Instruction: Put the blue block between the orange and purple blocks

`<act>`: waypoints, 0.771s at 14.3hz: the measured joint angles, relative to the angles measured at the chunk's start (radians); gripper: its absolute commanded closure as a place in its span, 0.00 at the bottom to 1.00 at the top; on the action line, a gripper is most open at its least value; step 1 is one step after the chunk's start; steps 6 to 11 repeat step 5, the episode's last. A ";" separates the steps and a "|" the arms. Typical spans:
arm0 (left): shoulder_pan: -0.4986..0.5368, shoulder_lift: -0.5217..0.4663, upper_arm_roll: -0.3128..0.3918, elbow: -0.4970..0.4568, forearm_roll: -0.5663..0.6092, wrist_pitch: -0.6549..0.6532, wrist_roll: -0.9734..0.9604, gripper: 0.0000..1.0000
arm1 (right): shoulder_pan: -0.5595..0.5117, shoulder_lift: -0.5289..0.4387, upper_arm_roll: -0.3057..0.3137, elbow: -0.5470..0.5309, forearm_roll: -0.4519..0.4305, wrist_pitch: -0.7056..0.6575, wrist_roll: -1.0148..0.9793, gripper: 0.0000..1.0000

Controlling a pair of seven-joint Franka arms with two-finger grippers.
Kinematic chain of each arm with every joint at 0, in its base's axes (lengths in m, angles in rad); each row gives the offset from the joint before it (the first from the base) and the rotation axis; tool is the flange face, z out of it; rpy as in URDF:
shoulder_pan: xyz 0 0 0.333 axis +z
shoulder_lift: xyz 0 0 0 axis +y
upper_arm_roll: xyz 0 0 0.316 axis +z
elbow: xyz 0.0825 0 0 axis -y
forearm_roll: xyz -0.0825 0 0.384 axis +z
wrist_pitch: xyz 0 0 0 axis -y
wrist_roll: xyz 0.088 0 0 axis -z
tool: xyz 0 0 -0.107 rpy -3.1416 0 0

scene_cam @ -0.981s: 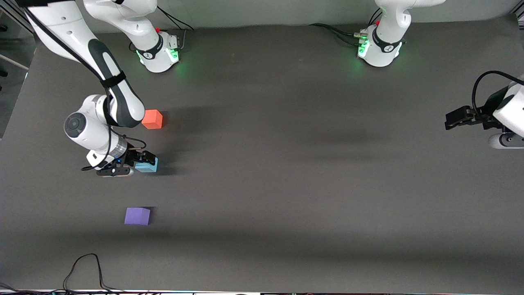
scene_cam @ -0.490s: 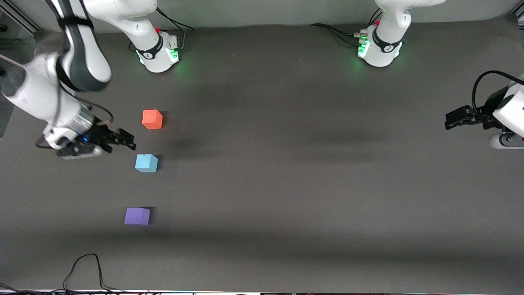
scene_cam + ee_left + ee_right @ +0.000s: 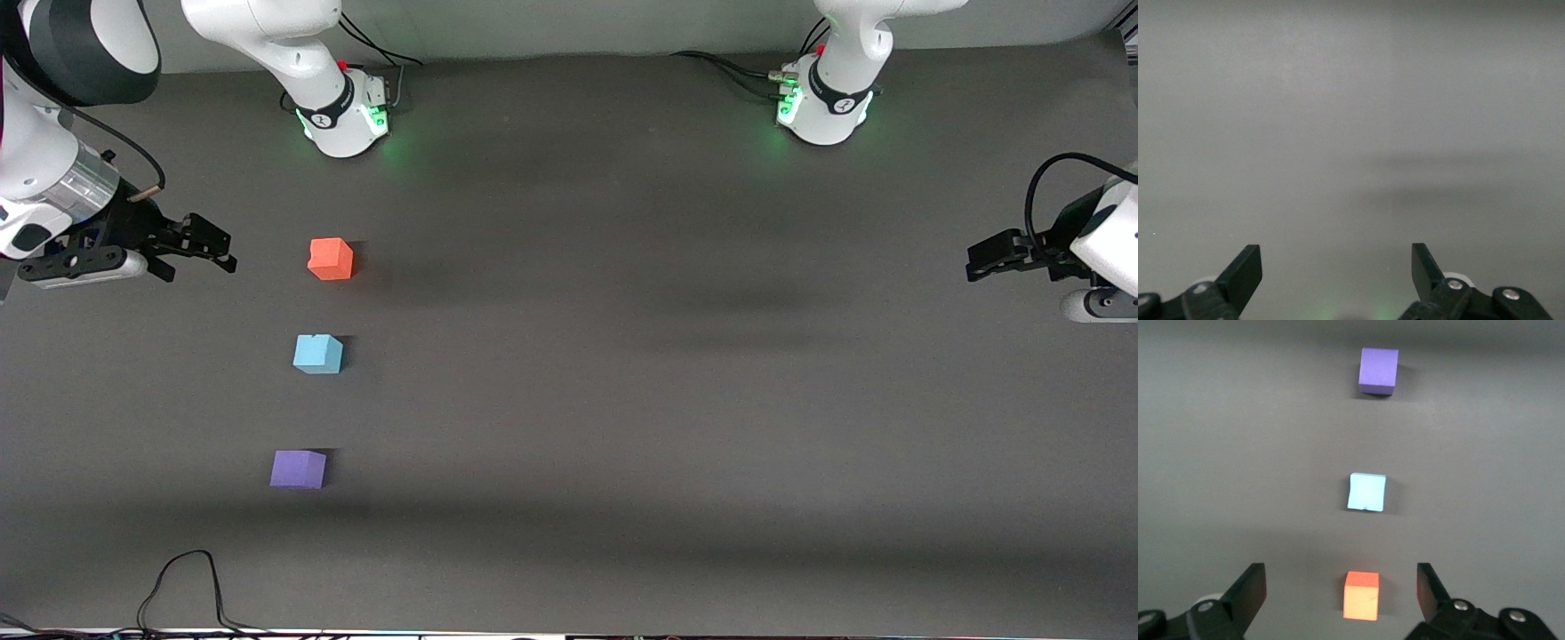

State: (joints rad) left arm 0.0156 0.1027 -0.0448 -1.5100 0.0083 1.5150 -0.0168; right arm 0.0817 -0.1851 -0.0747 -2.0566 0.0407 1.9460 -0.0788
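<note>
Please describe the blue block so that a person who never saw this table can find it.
Toward the right arm's end of the table, three small cubes lie in a row. The blue block is the middle one, between the orange block and the purple block, touching neither; only it is light sky-blue.

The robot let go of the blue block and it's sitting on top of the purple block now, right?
Not quite. The blue block is let go, but it sits on the table, between the orange block and the purple block, touching neither. The front view shows this. The right gripper is open, off to the side.
</note>
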 measured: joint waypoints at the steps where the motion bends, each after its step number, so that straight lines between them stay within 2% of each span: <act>1: 0.000 0.000 0.000 0.000 0.000 0.000 0.000 0.00 | 0.000 0.018 0.007 0.019 -0.029 -0.002 0.005 0.00; 5: 0.000 0.000 0.000 0.000 0.000 0.001 0.000 0.00 | 0.000 0.054 0.018 0.081 -0.055 -0.092 0.013 0.00; 11: 0.000 0.000 0.000 0.000 0.000 0.001 0.000 0.00 | 0.000 0.054 0.018 0.081 -0.055 -0.092 0.013 0.00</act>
